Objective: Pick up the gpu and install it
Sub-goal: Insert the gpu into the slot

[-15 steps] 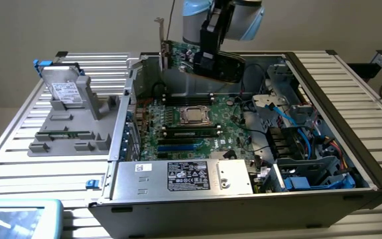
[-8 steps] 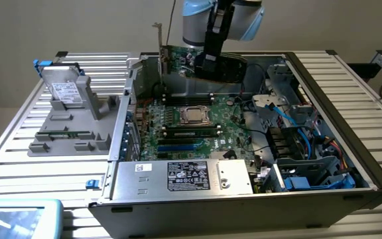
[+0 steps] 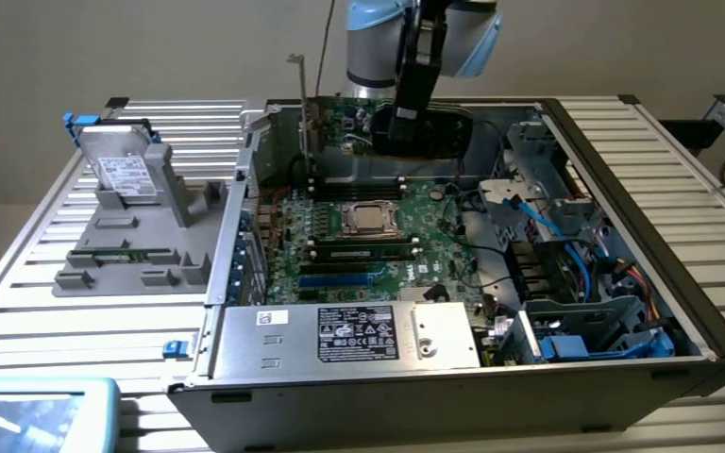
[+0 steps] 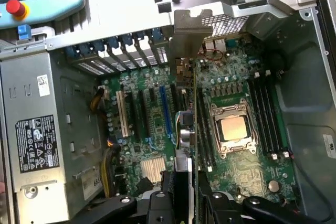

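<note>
gripper (image 4: 186, 203): jaws clamped on the gpu (image 4: 185, 129), with a black finger (image 4: 157, 205) on each flat side of the card's near end.

gpu: upright, seen edge-on in the wrist view. it runs straight out from the jaws over the motherboard (image 4: 152, 124). its line falls between the blue slot (image 4: 166, 114) and the processor socket (image 4: 233, 128).

bracket (image 4: 186, 32): silver, at the card's end farthest from the jaws, near the row of rear slot openings in the case wall. in the exterior view it rises above the rim of the case (image 3: 665, 283), at the far end. the card's green side faces the camera there, to the exterior view's left of the gripper. whether the card's lower edge touches a slot: cannot tell.

memory slots (image 4: 265, 116): black, beside the socket on the side away from the card.

power supply (image 4: 37, 145): grey box with a black label, at the case end opposite the card.

blue cables (image 3: 564, 236): bundled in the drive bay, toward the exterior view's right.

hard drive (image 3: 121, 170): propped in a grey holder (image 3: 136, 269) on the slatted table (image 3: 35, 311). it is outside the case at the exterior view's left, well apart from the gripper.
</note>
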{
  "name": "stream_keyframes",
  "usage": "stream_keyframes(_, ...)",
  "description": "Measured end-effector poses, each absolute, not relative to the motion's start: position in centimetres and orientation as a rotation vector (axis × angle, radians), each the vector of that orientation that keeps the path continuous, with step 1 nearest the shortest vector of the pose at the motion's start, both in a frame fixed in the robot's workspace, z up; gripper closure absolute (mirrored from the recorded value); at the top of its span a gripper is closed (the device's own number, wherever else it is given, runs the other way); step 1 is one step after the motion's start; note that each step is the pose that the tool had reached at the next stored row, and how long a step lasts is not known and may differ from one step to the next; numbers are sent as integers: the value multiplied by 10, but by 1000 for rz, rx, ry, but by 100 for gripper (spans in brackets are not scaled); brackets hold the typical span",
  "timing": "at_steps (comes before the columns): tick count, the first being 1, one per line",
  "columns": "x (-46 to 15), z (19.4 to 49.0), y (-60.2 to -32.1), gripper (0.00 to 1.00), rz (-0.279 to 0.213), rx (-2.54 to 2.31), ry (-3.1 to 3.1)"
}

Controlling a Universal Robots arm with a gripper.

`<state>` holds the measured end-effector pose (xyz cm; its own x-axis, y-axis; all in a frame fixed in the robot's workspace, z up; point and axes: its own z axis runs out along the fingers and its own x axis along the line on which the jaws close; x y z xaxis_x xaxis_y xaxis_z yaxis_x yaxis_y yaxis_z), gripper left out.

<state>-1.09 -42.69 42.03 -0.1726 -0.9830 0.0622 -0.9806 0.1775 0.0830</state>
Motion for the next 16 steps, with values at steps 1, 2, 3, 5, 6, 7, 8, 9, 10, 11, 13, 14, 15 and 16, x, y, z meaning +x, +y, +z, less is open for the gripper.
stream_keyframes(1,-11,420,-427,72,-30,1967,-2315)
stream_keyframes(2,-11,420,-427,72,-23,1983,-2299)
stream_keyframes(3,-11,420,-427,72,-17,1999,-2282)
stream_keyframes(5,-11,420,-427,72,-7,2032,-2248)
stream_keyframes(6,-11,419,-427,72,-3,2050,-2229)
stream_keyframes(7,-11,419,-427,72,0,2065,-2215)
stream_keyframes(8,-11,418,-427,72,1,2075,-2205)
stream_keyframes(9,-11,418,-427,72,2,2079,-2200)
stream_keyframes(10,-11,418,-427,72,2,2080,-2199)
stream_keyframes(11,-11,418,-427,72,2,2080,-2199)
stream_keyframes(13,-11,418,-427,72,2,2080,-2199)
stream_keyframes(14,-11,418,-427,72,2,2080,-2199)
stream_keyframes(15,-11,418,-427,72,2,2080,-2200)
stream_keyframes(16,-11,418,-427,72,2,2080,-2199)
